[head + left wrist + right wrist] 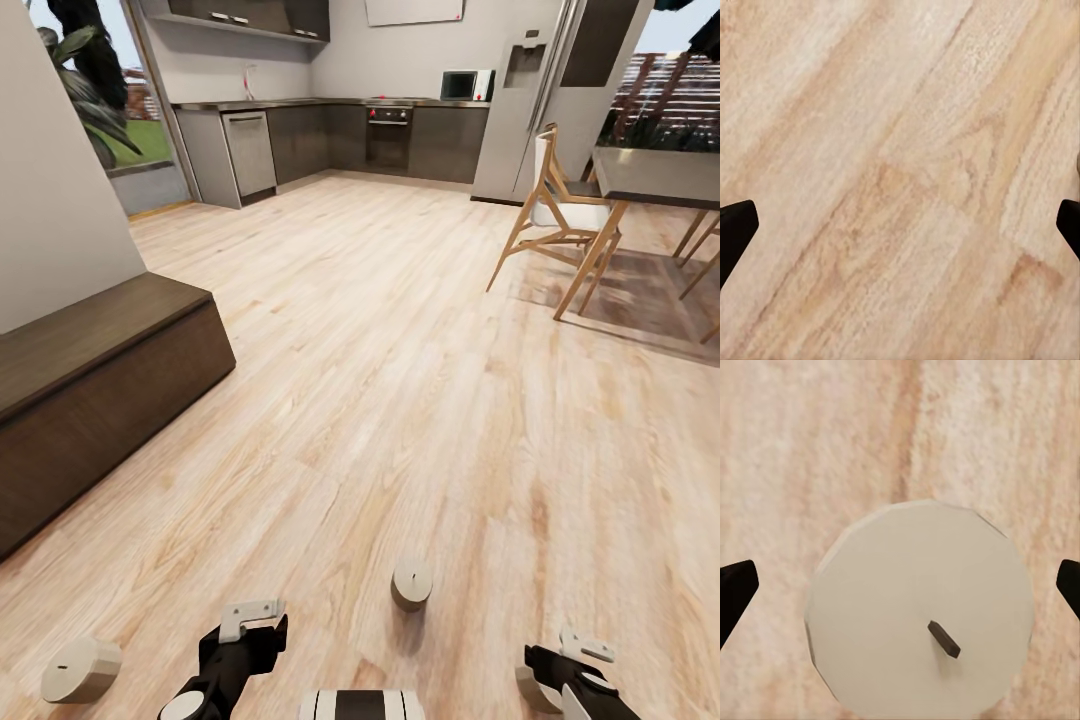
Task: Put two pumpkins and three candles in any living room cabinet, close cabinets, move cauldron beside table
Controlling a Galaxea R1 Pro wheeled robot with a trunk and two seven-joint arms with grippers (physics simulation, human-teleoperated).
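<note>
Right wrist view puts a candle (919,611) straight below my right gripper (900,585), jaws apart; closing off-centre could tip it and send it rolling.

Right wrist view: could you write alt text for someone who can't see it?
A pale round candle top with a short dark wick, seen from straight above on light wood floor. Black fingertips of the open right gripper flank it.

I am looking at a pale, matt wood-plank floor (400,400), a dark wood-grain cabinet (100,390), and smooth, matt, waxy-looking candles (919,611).
</note>
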